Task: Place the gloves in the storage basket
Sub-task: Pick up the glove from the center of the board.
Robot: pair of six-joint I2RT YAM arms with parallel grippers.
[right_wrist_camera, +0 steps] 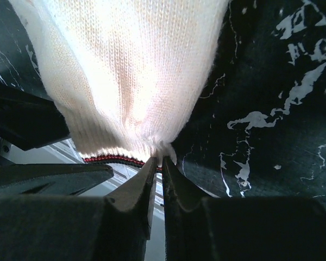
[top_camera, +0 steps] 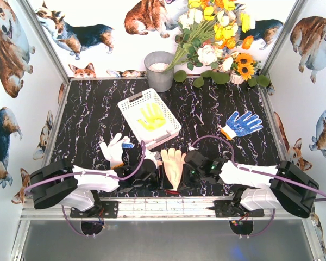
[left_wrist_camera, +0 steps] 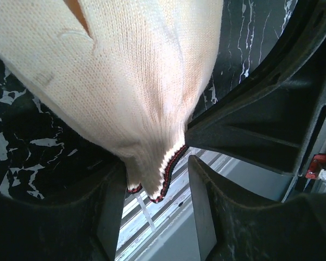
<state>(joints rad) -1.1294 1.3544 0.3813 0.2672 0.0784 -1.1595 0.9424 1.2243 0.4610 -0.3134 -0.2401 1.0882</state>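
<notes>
Black marbled counter (top_camera: 98, 109) carries the storage basket (top_camera: 131, 100) at centre, with a yellow glove (top_camera: 152, 117) inside. The cream glove (top_camera: 173, 163) is at the near edge between both arms. The blue-dotted glove (top_camera: 240, 124) lies to the right and the white glove (top_camera: 115, 148) to the left. The right claw (right_wrist_camera: 158, 163) is pinched on the cream glove's cuff. The left claw (left_wrist_camera: 155, 179) stands apart, with the cuff between its fingers.

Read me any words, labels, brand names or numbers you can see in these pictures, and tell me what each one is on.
No words, brands or numbers can be read in any view.
Cream glove, blue-dotted glove, yellow glove in the storage basket: knit and dots only, no print.
Grey bucket: no label shows.
Small red-and-white part at the edge of the left wrist view: too blurred to tell whether it carries text.
</notes>
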